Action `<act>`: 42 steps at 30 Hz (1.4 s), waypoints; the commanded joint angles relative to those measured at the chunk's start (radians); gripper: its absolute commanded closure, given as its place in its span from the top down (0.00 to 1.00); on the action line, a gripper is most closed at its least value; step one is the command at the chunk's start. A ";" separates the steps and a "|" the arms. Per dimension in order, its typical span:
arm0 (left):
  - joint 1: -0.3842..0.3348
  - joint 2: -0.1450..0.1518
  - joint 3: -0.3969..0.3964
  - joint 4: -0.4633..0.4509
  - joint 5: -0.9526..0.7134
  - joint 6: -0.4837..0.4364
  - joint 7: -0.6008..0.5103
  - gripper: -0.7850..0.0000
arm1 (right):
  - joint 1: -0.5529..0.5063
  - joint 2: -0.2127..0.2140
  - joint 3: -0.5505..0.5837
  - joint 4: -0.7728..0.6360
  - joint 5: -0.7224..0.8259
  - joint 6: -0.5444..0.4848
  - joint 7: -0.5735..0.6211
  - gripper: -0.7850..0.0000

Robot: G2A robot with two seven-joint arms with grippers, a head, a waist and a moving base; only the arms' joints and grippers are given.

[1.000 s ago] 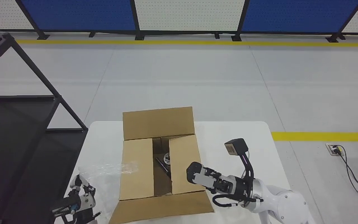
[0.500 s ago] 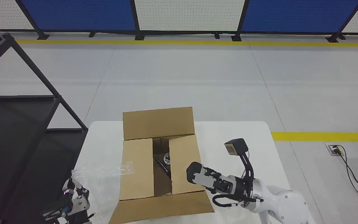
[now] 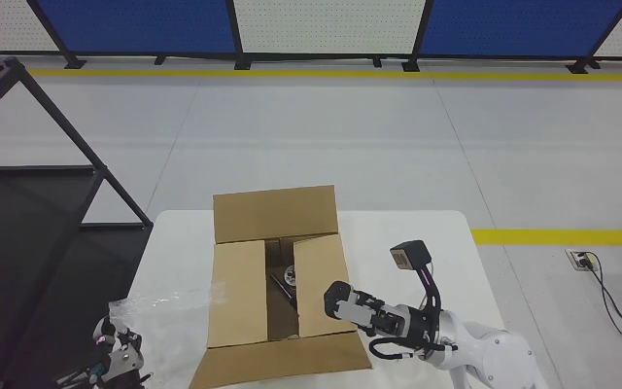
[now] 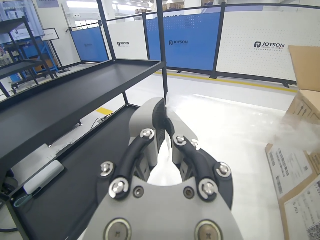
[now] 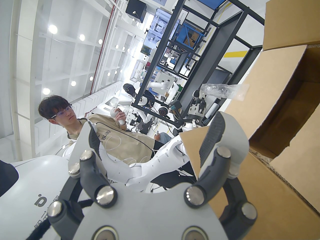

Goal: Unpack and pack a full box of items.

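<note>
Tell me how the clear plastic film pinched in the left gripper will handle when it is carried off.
The clear plastic film is probably floppy: it trails crumpled from the left gripper toward the cardboard box. It is likely very light, since a thin edge pinch holds it. It may slip, being smooth and thin.

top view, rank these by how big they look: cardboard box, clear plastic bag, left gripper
1. cardboard box, clearly largest
2. clear plastic bag
3. left gripper, close to the bag in size, so that order is unsure

On table [image 3: 413,243], box [image 3: 275,282], plastic bag [image 3: 165,303] at its left, rack [image 3: 49,229] farther left.
</note>
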 commanded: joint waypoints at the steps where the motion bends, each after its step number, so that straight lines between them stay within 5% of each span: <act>1: 0.001 -0.001 -0.009 -0.002 -0.008 -0.006 -0.004 0.00 | 0.000 0.000 0.000 0.000 0.000 0.000 0.000 1.00; 18: -0.003 -0.014 -0.049 0.008 -0.023 -0.021 -0.025 0.02 | 0.000 0.000 0.000 0.000 0.000 0.000 0.000 1.00; 20: -0.006 -0.015 -0.045 0.012 -0.015 -0.024 -0.032 0.20 | 0.000 0.000 0.000 0.000 0.000 0.000 0.000 1.00; 22: -0.010 -0.017 -0.041 0.016 -0.007 -0.027 -0.040 0.49 | 0.000 0.000 0.000 0.000 0.000 0.000 0.000 1.00; 24: -0.014 -0.018 -0.038 0.020 0.001 -0.028 -0.047 0.93 | 0.000 0.000 0.000 0.000 0.000 0.000 0.000 1.00; 25: -0.016 -0.019 -0.037 0.021 0.003 -0.027 -0.049 1.00 | 0.000 0.000 0.000 0.000 0.000 0.000 0.000 1.00; 42: -0.015 -0.028 -0.049 0.050 0.045 -0.023 -0.090 1.00 | 0.000 0.000 0.000 0.000 0.000 0.000 0.000 1.00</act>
